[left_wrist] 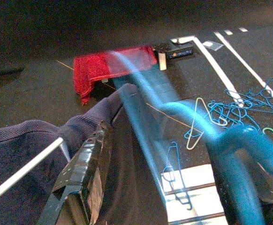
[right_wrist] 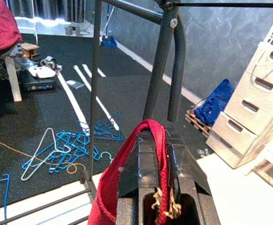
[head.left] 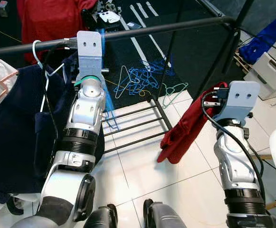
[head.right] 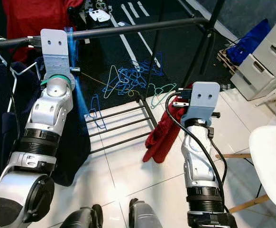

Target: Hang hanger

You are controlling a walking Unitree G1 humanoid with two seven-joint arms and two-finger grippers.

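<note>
A blue hanger [head.left: 108,107] hangs beside my raised left arm, just under the black rail [head.left: 152,29]. My left gripper [left_wrist: 169,126] is up at the rail, open beside the blue hanger [left_wrist: 146,93], which runs blurred past one black finger [left_wrist: 87,159]. To its left a white hanger [head.left: 36,50] on the rail carries a navy garment [head.left: 14,123]. My right gripper [right_wrist: 150,140] is lower, to the right of the rack, shut on a red cloth [head.left: 185,128] that droops toward the floor.
Several loose blue and white hangers [head.left: 142,78] lie on the dark floor behind the rack. The rack's low bars [head.left: 133,126] cross the white tiles. White drawers [head.left: 275,61], a blue cloth [head.left: 266,35] and a white chair [head.right: 271,161] stand right.
</note>
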